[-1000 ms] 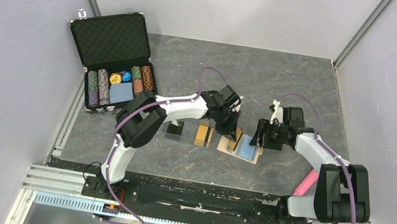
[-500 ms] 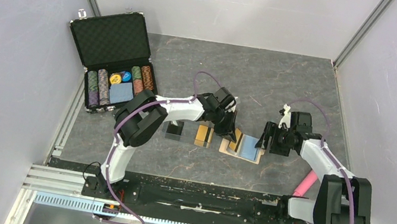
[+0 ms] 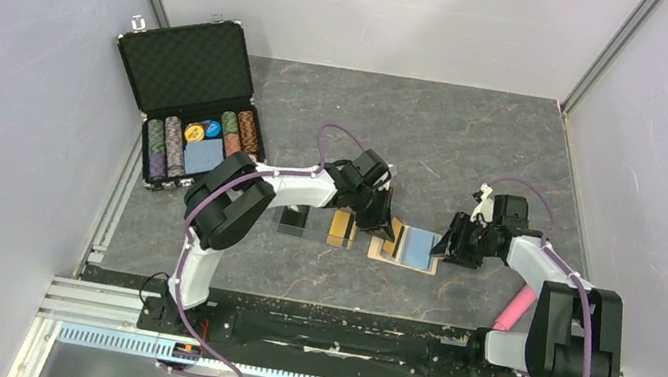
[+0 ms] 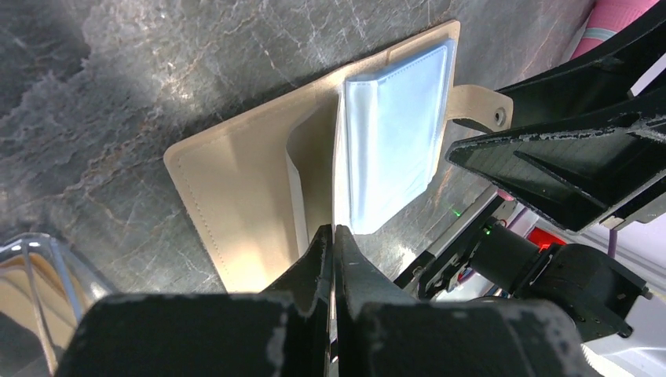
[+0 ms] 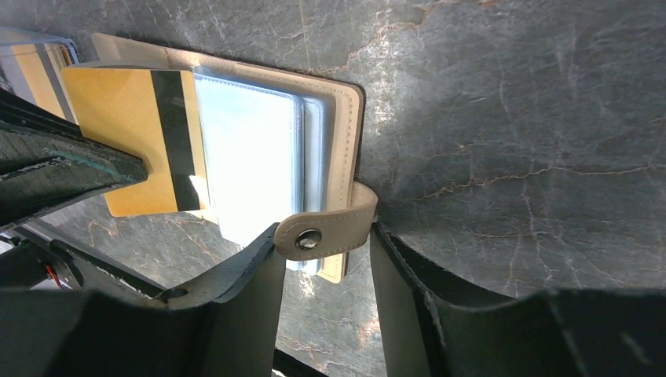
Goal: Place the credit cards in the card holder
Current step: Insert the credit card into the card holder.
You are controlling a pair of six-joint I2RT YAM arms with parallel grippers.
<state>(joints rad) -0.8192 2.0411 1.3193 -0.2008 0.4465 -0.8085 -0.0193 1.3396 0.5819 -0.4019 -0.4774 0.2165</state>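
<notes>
One gold-orange plastic card [image 5: 118,141] is pinched by the left gripper [image 4: 333,232]; tan leather wallet [image 5: 349,133] should be steadied by the half-open right gripper [image 5: 323,245] during insertion.

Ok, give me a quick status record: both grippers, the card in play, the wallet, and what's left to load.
left gripper: shut on gold card, held over the open wallet
wallet: lying open, inside facing up
right gripper: jaws either side of snap tab; grip unclear
card in pocket: not yet
left to load: black card and second gold card, both left of the wallet
</notes>
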